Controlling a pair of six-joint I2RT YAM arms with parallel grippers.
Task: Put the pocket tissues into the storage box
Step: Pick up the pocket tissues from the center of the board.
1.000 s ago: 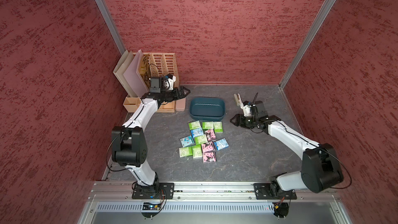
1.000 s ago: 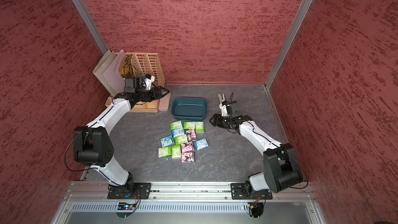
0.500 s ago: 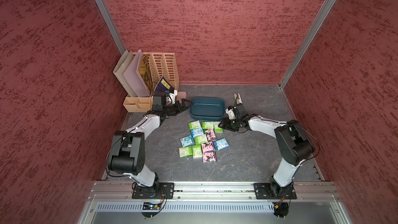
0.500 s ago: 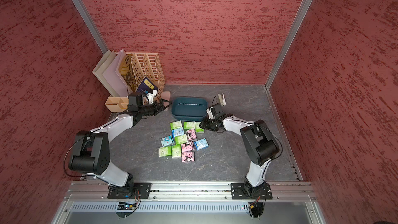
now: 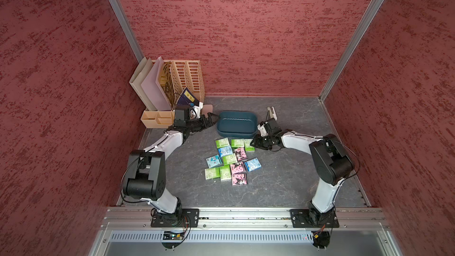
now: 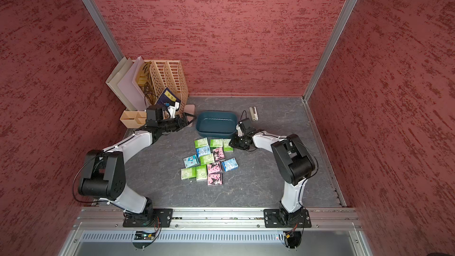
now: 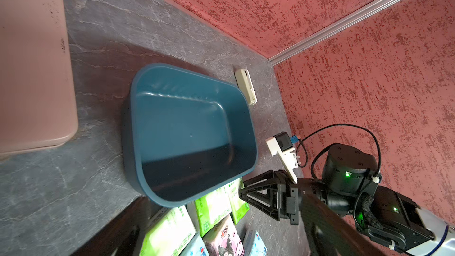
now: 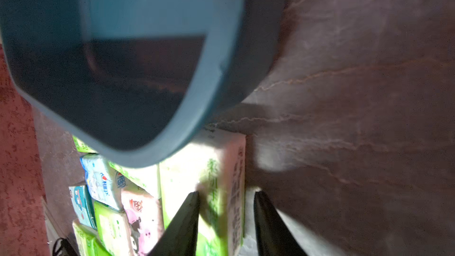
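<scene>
The storage box [image 5: 235, 122] sits on the grey counter [image 5: 290, 168] toward 12 o'clock, and in both top views and the left wrist view it holds nothing. The pocket tissues [image 5: 230, 160], twelve packets in green, light blue and pink, lie flat in a loose cluster at 6 o'clock from the box, none inside it. The top row of green ones lies just beside the box's near wall.

The right gripper [image 5: 253, 143] is low at 4 o'clock from the box, reaching in from 3 o'clock to the end green packet [image 5: 249, 145] of that row. In the right wrist view its fingers [image 8: 187, 217] stand narrow. One lies over the packet's printed face and the other just past its long edge, over the counter. They do not pinch it yet.

The left gripper [image 5: 212, 118] hovers at 9 o'clock from the box, close to its short wall, with the fingers spread wide and nothing between them.

A small beige stapler-like object [image 5: 271, 113] lies at 2 o'clock from the box, apart from it. A pink case [image 5: 208, 107] lies at 10 o'clock, behind the left gripper. Further that way a tall beige slotted file organiser [image 5: 189, 80] stands against the back wall, and a low beige compartment tray [image 5: 157, 119] sits in front of it
</scene>
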